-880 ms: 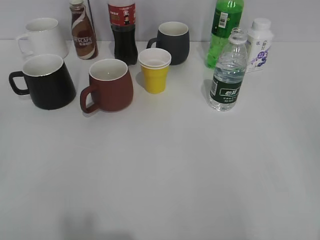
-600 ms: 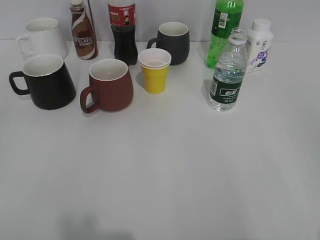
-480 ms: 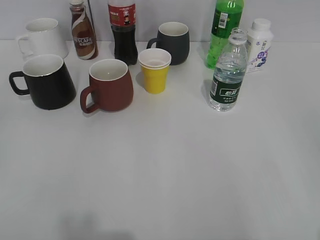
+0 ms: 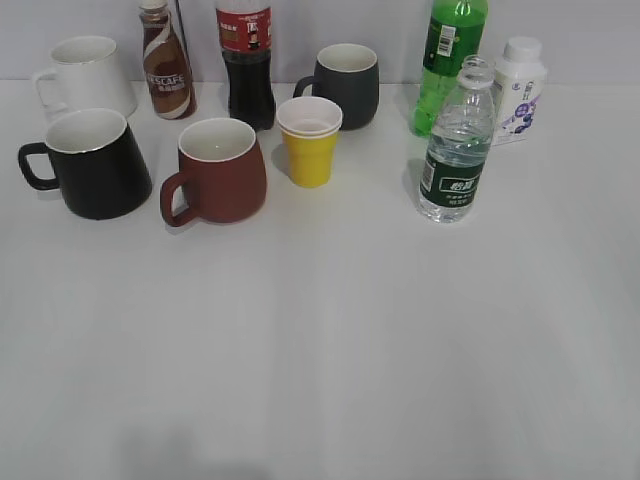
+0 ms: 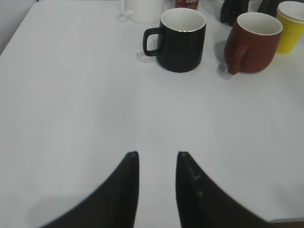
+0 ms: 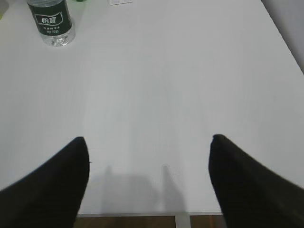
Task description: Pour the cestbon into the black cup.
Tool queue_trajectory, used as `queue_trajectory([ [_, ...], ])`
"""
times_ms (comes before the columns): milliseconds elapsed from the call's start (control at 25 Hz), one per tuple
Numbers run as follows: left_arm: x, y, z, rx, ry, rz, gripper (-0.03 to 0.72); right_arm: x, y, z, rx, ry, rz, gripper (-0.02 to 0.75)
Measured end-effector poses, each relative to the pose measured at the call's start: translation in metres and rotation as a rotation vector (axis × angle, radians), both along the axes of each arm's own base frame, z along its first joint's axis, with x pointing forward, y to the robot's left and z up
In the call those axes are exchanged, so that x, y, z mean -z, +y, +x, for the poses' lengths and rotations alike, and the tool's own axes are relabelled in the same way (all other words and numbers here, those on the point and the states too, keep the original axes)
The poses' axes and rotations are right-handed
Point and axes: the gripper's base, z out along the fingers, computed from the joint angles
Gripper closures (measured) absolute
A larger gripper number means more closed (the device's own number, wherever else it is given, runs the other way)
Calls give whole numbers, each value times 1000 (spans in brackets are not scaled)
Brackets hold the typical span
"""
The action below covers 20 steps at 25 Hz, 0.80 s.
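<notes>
1. In the exterior view, no arm is seen; only the white table with its objects is shown.
2. The cestbon is found upright in the right part of that view, uncapped, just in front of the green soda bottle and the white milk bottle.
3. The black cup is placed at the left, handle to the left, beside the brown-red mug.
4. The left gripper is shown only in the left wrist view: its fingers are parted a little, nothing is held, and the black cup is seen at the top centre.
5. The right gripper is shown only in the right wrist view, spread wide and empty; only the lower part of the cestbon is seen, at the upper left.
</notes>
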Motion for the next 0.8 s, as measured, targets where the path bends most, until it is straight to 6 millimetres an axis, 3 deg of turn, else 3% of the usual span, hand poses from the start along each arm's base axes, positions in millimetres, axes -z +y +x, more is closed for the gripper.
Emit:
queue_trajectory([
  [440,-3,0,1,-1,-14,0,479,0,0,0,0,0,0,148],
  [520,-17,1,9,-10,-115,5,479,0,0,0,0,0,0,148],
  [800,-85,-3,70,-13,-699,-33,477,0,0,0,0,0,0,148],
])
